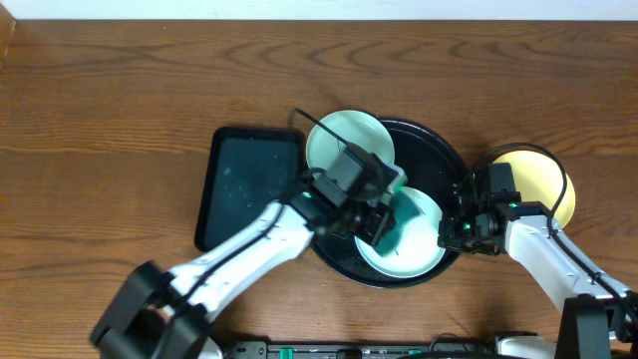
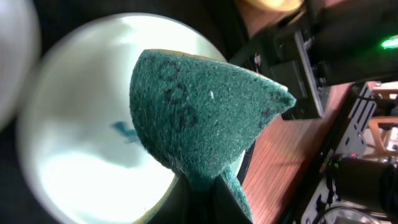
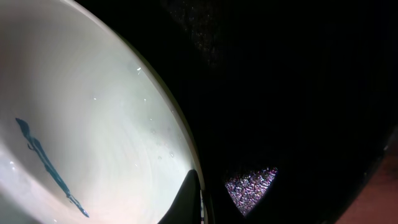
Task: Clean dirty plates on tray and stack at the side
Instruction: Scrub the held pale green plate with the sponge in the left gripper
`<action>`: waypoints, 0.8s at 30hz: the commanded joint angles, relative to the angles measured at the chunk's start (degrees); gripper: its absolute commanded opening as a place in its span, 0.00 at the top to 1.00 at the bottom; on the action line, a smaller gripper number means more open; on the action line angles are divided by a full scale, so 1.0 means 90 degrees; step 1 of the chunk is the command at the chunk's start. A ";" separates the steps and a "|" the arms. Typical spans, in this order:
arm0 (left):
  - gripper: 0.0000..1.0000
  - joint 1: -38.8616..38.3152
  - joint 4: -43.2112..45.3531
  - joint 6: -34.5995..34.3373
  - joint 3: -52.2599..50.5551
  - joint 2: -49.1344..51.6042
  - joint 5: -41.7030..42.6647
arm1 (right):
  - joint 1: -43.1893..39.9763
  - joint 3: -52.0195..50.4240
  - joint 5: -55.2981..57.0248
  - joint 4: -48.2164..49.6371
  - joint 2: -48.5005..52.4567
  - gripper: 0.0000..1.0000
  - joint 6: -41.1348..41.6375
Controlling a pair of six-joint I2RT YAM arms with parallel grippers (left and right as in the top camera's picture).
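The left end effector [image 1: 376, 221] pinches a green scrub pad [image 2: 199, 112] over the scribbled plate [image 2: 81, 155], likely to wipe it. The right end effector [image 1: 454, 234] sits at that plate's rim, probably steadying it; I cannot tell its grip. The round tray [image 1: 431, 146] lies beneath both, and a yellow plate [image 1: 538, 184] rests beyond on the tabletop [image 1: 120, 90].

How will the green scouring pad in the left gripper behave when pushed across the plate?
Probably floppy: the green scouring pad folds into a cone where the left gripper pinches it. Likely light, as it holds that shape unsupported. Its coarse face should drag rather than slip on the plate.
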 commanded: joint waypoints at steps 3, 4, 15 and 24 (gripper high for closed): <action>0.92 -0.0403 0.0393 -0.0891 0.0022 0.0780 -0.0478 | 0.0068 -0.0124 0.0056 -0.0019 0.0041 0.99 0.0109; 0.93 -0.0435 0.0413 -0.0937 0.0022 0.0920 -0.0699 | 0.0070 -0.0124 0.0056 -0.0022 0.0041 0.99 0.0109; 0.92 0.0087 0.0291 -0.1443 0.0022 0.1377 -0.3135 | 0.0070 -0.0124 0.0058 -0.0046 0.0041 0.99 0.0109; 0.93 -0.0049 0.0299 -0.1617 0.0100 0.0651 -0.1664 | 0.0068 -0.0124 0.0058 -0.0063 0.0041 0.99 0.0109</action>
